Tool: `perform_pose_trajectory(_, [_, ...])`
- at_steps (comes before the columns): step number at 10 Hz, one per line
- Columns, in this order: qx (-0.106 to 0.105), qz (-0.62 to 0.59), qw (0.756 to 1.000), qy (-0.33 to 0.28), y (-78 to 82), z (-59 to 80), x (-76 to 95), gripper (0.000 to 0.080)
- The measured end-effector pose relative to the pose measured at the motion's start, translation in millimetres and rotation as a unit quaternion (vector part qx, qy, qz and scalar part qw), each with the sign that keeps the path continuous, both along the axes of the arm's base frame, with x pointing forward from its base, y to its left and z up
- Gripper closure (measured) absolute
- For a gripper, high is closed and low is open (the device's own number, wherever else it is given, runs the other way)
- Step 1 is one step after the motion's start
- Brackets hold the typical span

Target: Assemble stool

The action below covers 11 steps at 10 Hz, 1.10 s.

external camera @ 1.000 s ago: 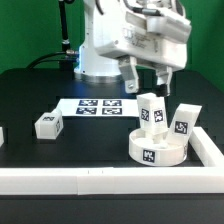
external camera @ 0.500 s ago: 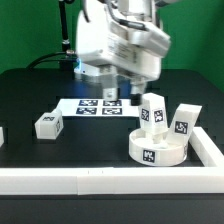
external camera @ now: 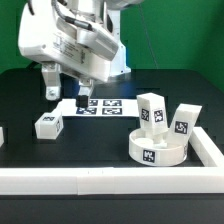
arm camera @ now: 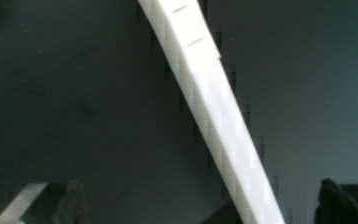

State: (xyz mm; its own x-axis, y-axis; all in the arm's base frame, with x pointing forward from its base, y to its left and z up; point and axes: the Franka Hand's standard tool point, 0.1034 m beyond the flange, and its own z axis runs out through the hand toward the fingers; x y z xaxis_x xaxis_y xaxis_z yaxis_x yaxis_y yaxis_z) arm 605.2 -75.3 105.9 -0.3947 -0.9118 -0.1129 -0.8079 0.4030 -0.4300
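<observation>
From the exterior view I see the claw hanging above the front part of the dark surface, toward the exterior view's left. Its two fingers are spread wide with nothing between them: it is released and empty. It sits well in front of the marker board, above the board's left end in that view.

The stool's parts are well apart from the claw. The seat disc lies flat near the exterior view's right, close to the corner of the white rail that runs along the front edge and turns back on the right. A tag faces the camera on the disc's side wall. Two legs rise from the disc's top. The upright leg stands straight, and the leaning leg tips toward the exterior view's right. I cannot tell whether either is pressed into a socket. The loose leg lies by itself on the surface at the exterior view's left, to the left of the claw and not touching it.

The wrist view shows both fingertips at the picture's edges, far apart. A long white strip slants across the dark surface beneath them. That strip is the white rail.
</observation>
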Motion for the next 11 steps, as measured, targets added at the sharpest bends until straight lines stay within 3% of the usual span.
perform_pose_trajectory(2, [-0.010, 0.018, 1.000, 0.003, -1.4, -1.0, -0.6, 0.0150])
perform_pose_trajectory(3, [-0.042, 0.076, 0.996, 0.014, -1.3, -5.3, -0.5, 0.0150])
perform_pose_trajectory(4, [-0.089, 0.159, 0.982, 0.038, 5.6, -17.4, 3.3, 0.0150])
perform_pose_trajectory(5, [-0.130, 0.218, 0.966, 0.047, 2.9, -19.1, 3.7, 0.0150])
perform_pose_trajectory(6, [-0.157, 0.269, 0.949, 0.056, 0.5, -21.4, 3.5, 0.0150])
perform_pose_trajectory(7, [-0.182, 0.324, 0.926, 0.066, 5.1, -25.2, 4.4, 0.0150])
perform_pose_trajectory(10, [-0.221, 0.412, 0.881, 0.077, 2.1, -25.3, 4.7, 0.0150])
perform_pose_trajectory(11, [-0.245, 0.465, 0.846, 0.084, 2.3, -25.5, 5.5, 0.0150])
